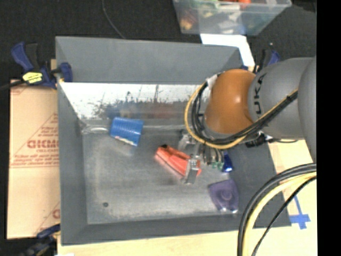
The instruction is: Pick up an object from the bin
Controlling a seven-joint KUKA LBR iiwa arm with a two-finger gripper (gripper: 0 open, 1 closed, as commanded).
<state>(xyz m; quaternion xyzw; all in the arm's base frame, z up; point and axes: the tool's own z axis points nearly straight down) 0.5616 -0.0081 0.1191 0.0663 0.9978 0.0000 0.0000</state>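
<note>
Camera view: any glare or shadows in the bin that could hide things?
Camera view: pale glare streaks the bin's back wall above the blue cup; a soft shadow lies on the floor beside the red-orange thing by the gripper; neither seems to hide anything.

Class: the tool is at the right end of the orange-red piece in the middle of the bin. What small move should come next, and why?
Probably nudge the tool slightly left, further over the orange-red piece, before gripping. It stands at that piece's right end, where a grip might slip. The blue cup and the purple piece lie apart, leaving room.
</note>
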